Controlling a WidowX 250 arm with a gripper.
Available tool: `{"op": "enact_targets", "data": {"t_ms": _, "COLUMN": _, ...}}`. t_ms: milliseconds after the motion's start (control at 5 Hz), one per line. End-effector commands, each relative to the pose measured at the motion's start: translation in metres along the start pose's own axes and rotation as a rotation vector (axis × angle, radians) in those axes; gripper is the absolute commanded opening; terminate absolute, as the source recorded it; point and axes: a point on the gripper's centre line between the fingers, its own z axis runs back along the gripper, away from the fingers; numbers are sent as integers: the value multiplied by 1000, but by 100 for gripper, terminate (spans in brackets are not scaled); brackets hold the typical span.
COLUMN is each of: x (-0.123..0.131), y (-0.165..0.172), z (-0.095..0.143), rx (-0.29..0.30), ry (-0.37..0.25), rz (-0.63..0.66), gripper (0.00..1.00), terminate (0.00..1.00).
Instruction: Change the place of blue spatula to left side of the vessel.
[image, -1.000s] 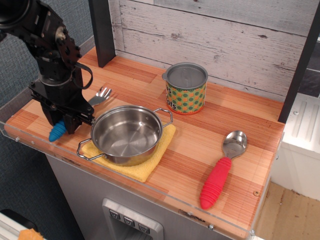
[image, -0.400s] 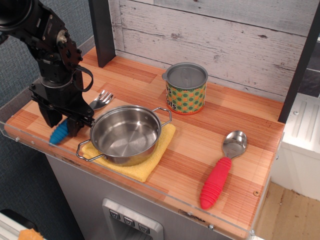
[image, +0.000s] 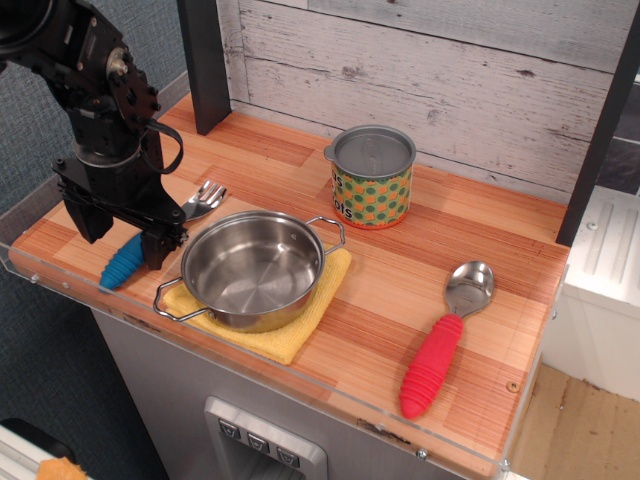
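Observation:
The blue spatula (image: 122, 262) lies flat on the wooden counter, just left of the vessel (image: 252, 268). Its blue ribbed handle points to the front-left edge and its silver fork head (image: 206, 194) points to the back. The vessel is a shiny steel pot on a yellow cloth (image: 300, 325). My gripper (image: 127, 238) hangs over the middle of the spatula with its jaws open, one finger on each side of the handle, slightly above it. The arm hides the spatula's middle.
A green-dotted tin can (image: 372, 178) stands behind the pot. A red-handled spoon (image: 440, 345) lies at the front right. A dark post (image: 205, 65) stands at the back left. The clear counter edge (image: 60, 285) runs close to the spatula handle.
The gripper has opened and lifted a little off the spatula. The blue handle now shows more and lies still on the counter. The pot has not moved.

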Motion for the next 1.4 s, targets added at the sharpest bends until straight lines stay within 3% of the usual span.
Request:
{"op": "enact_targets", "data": {"t_ms": 0, "x": 10, "y": 11, "z": 42, "rx": 48, "ry": -83, "rz": 68, "gripper": 100, "terminate": 0}}
{"op": "enact_targets", "data": {"t_ms": 200, "x": 11, "y": 12, "z": 59, "rx": 46, "ry": -69, "rz": 123, "gripper": 100, "terminate": 0}}
{"op": "enact_targets", "data": {"t_ms": 400, "x": 16, "y": 9, "z": 67, "rx": -13, "ry": -30, "rz": 185, "gripper": 100, "terminate": 0}}
{"op": "enact_targets", "data": {"t_ms": 600, "x": 23, "y": 1, "z": 77, "rx": -63, "ry": -33, "rz": 235, "gripper": 100, "terminate": 0}}
{"op": "enact_targets", "data": {"t_ms": 1200, "x": 77, "y": 16, "z": 74, "rx": -50, "ry": -131, "rz": 363, "gripper": 100, "terminate": 0}}
